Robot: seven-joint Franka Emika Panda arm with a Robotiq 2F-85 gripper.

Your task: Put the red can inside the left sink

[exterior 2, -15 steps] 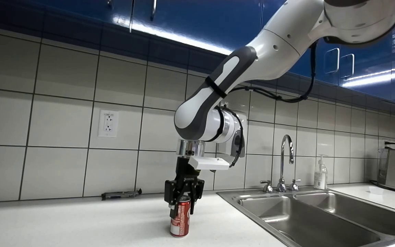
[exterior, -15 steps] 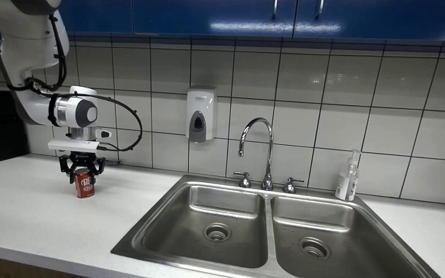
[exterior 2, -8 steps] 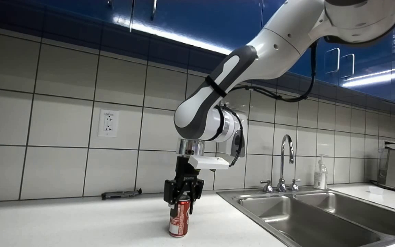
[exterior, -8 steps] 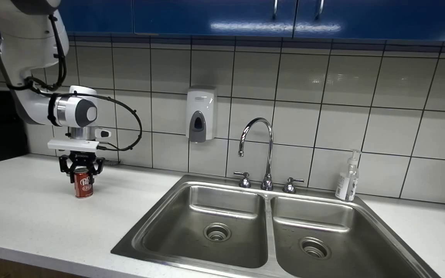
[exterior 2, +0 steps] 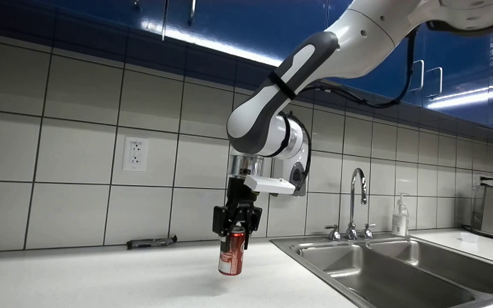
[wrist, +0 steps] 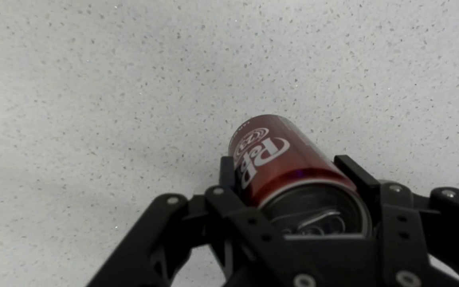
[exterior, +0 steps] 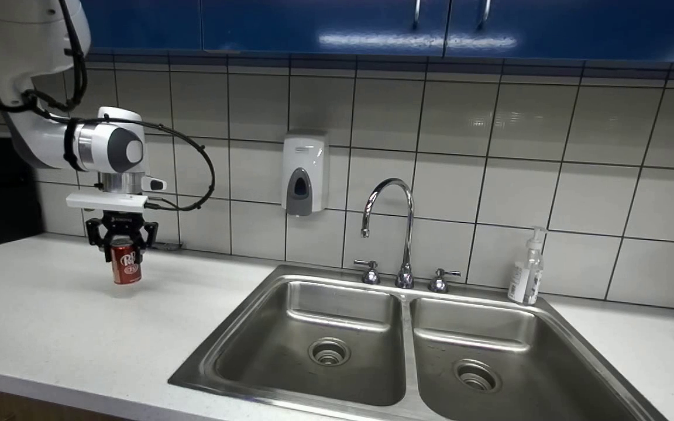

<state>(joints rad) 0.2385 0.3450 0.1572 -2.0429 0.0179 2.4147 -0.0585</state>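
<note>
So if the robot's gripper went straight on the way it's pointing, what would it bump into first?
The white counter, probably. The gripper points down, and the red can it holds clear of the counter would touch first. The exact spot is hard to tell.

The red can [wrist: 291,163] is of glossy, printed metal, unpainted at the top, whereas the fingers [wrist: 356,173] have a dark, matt finish. Stainless steel with a satin sheen forms the left sink [exterior: 340,301]; the faucet [exterior: 409,234] is mirror-bright, chrome-like metal, and the counter [wrist: 134,87] a smooth, finely flecked, stone-like surface with a dull sheen. The wall tiles [exterior: 454,184] appear glazed and smooth, the cabinets [exterior: 313,23] highly glossy, the wall dispenser [exterior: 305,172] of smooth opaque plastic, and the pump bottle [exterior: 526,272] of clear plastic.
</note>
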